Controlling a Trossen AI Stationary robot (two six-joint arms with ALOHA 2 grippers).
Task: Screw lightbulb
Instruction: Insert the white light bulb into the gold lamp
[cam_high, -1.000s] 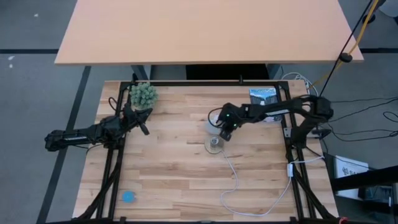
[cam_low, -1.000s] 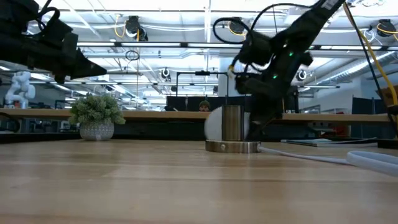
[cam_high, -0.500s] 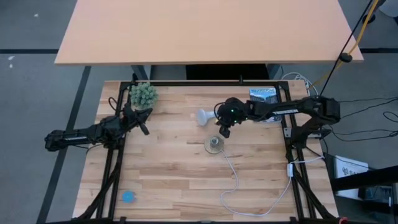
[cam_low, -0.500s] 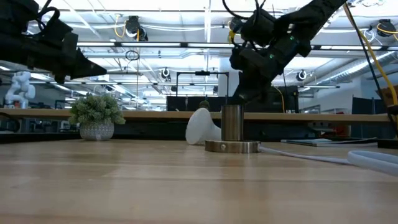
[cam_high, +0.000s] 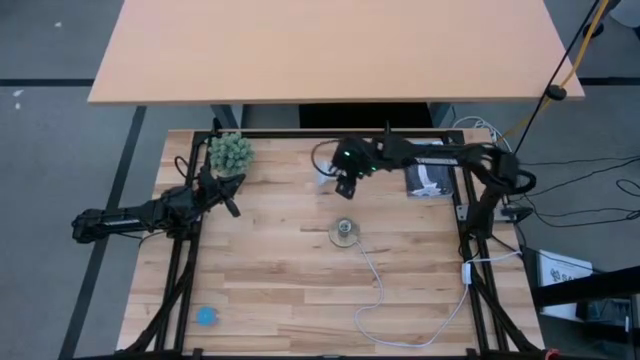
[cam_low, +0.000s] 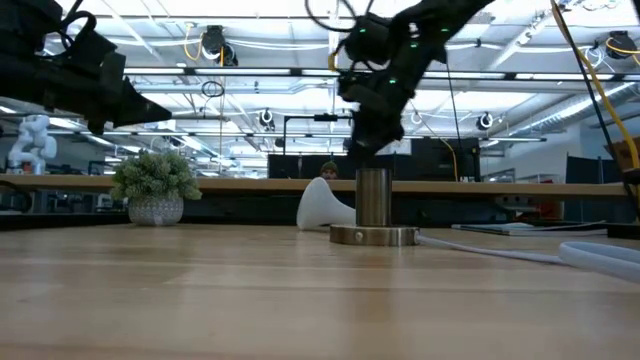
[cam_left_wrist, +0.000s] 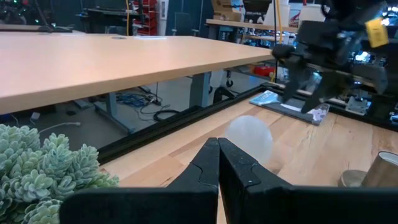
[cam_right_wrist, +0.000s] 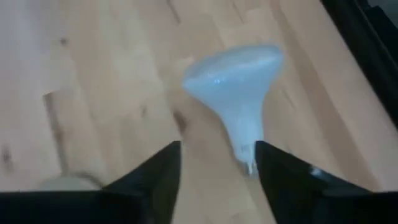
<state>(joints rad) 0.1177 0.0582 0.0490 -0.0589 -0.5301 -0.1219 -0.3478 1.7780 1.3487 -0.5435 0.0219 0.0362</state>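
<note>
The lightbulb (cam_right_wrist: 239, 93) lies on its side on the desk (cam_high: 270, 280) behind the socket (cam_high: 344, 232), unheld, the right gripper (cam_high: 345, 183) poised above it, fingers (cam_right_wrist: 155, 180) spread wide to grasp.

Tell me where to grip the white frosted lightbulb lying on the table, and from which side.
Grip the white frosted lightbulb across its narrow neck, coming from above. It lies on its side on the wooden table, and the open right gripper is still well above the bulb.

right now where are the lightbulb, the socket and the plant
lightbulb (cam_right_wrist: 239, 81): right wrist view, on its frosted globe
socket (cam_low: 373, 197): low view, on its upright metal barrel
plant (cam_high: 230, 152): high view, on its green foliage
</note>
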